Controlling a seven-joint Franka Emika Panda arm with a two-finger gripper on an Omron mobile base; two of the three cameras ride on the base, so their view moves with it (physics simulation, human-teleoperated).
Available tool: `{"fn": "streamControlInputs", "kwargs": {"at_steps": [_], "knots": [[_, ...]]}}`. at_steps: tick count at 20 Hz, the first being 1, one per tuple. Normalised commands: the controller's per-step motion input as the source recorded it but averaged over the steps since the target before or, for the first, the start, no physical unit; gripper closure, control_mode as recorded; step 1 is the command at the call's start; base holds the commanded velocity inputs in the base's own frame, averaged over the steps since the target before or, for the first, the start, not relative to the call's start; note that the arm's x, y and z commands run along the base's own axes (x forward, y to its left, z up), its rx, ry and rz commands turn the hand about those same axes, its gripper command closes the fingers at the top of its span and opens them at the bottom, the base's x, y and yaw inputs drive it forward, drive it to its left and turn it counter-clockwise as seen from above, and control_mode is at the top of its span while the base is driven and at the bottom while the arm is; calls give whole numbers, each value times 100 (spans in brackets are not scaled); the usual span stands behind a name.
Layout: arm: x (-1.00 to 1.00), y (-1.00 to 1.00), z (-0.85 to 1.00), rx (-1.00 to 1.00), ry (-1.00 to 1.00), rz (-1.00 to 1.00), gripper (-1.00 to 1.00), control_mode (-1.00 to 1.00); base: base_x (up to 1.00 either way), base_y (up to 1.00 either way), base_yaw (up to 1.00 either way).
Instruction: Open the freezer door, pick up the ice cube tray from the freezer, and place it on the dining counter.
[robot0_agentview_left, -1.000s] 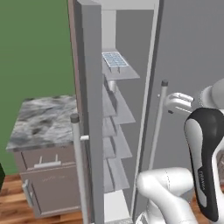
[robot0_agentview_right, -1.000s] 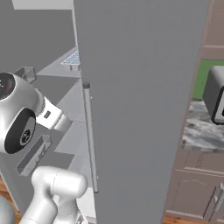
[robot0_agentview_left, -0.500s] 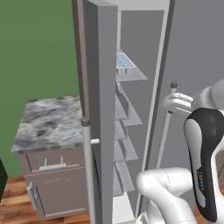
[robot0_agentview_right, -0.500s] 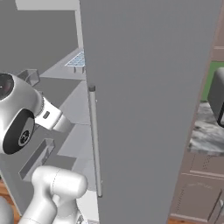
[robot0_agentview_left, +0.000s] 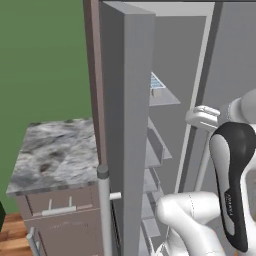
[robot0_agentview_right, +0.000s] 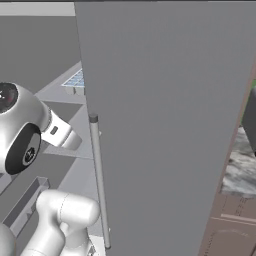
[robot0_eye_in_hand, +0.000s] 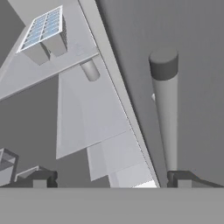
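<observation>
The freezer door (robot0_agentview_left: 132, 125) now stands edge-on in the left base view. Nearest, the gripper (robot0_eye_in_hand: 109, 178) has its jaws released, grasping nothing — a silver bar handle (robot0_eye_in_hand: 165, 109) at 1 o'clock. Farther in, the ice cube tray (robot0_eye_in_hand: 42, 27) rests on a freezer shelf (robot0_eye_in_hand: 26, 74) at 11 o'clock.

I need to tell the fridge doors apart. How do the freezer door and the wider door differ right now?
The freezer door is narrow and swung open, seen edge-on; the wider door is broad and looks closed. The freezer door stands left of the shelves, the wider door right. Both are plain grey with vertical bar handles.
</observation>
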Motion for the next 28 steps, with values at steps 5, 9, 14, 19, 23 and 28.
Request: {"fn": "streamControlInputs", "kwargs": {"at_steps": [5,9,14,19,23,28], "knots": [[0,0,0,0,0,0,-100,100,43,0,2],[0,0,0,0,0,0,-100,100,33,0,0],[0,0,0,0,0,0,-100,-100,4,0,0],[-6,-2,7,1,0,2,-100,-100,0,0,0],[-10,0,44,15,0,0,-100,-100,0,0,0],[-41,2,70,12,1,0,-100,-100,0,0,0]]}}
